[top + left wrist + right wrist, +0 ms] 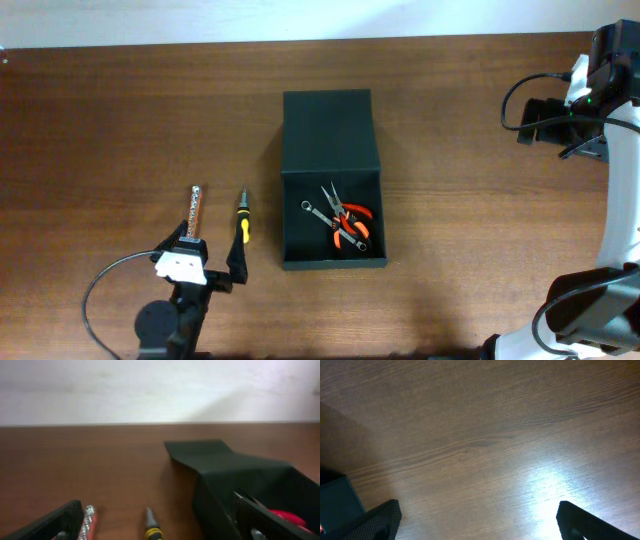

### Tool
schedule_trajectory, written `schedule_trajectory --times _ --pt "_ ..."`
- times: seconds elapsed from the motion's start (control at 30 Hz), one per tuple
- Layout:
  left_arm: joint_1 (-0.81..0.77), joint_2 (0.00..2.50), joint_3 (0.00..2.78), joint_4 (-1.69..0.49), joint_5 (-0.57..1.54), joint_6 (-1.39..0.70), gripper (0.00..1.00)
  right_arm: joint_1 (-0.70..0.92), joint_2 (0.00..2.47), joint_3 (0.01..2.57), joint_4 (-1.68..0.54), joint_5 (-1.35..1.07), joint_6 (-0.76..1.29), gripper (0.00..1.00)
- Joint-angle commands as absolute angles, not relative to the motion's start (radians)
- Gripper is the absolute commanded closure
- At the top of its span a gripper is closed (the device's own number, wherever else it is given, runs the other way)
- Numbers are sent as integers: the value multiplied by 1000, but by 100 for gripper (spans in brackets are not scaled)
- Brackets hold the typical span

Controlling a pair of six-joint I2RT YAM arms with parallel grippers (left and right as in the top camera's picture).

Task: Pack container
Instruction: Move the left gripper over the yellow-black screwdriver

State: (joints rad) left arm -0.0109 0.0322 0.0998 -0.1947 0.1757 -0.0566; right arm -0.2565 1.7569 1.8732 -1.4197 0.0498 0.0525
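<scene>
The container, a dark green-black box, sits mid-table with its flap lid folded back. Inside lie orange-handled pliers and a small wrench. Left of it on the table are a yellow-and-black screwdriver and a silver-and-red tool. My left gripper stands open just in front of these two tools. In the left wrist view the screwdriver and the silver tool lie between the open fingers, the container to the right. My right gripper is open over bare wood.
The right arm hangs near the table's far right edge, well away from the container. A corner of the container shows at the lower left of the right wrist view. A black cable loops beside the left arm.
</scene>
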Motion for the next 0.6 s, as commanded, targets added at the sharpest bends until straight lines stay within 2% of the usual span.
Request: schedule_trajectory --times 0.0,0.13,0.27,0.37,0.57 --pt "-12 115 296 -326 251 6 1 -262 1749 1868 -1417 68 61 1" --pt "-12 303 530 -516 239 118 1 -262 1749 1868 -1417 63 61 1" --pt "-12 559 809 -711 223 125 1 -262 1749 1868 -1417 63 61 1" --pt "-12 743 1003 -847 379 125 1 -262 1749 1868 -1417 63 61 1" --pt "-12 920 1043 -880 390 120 1 -262 1749 1868 -1417 62 61 1"
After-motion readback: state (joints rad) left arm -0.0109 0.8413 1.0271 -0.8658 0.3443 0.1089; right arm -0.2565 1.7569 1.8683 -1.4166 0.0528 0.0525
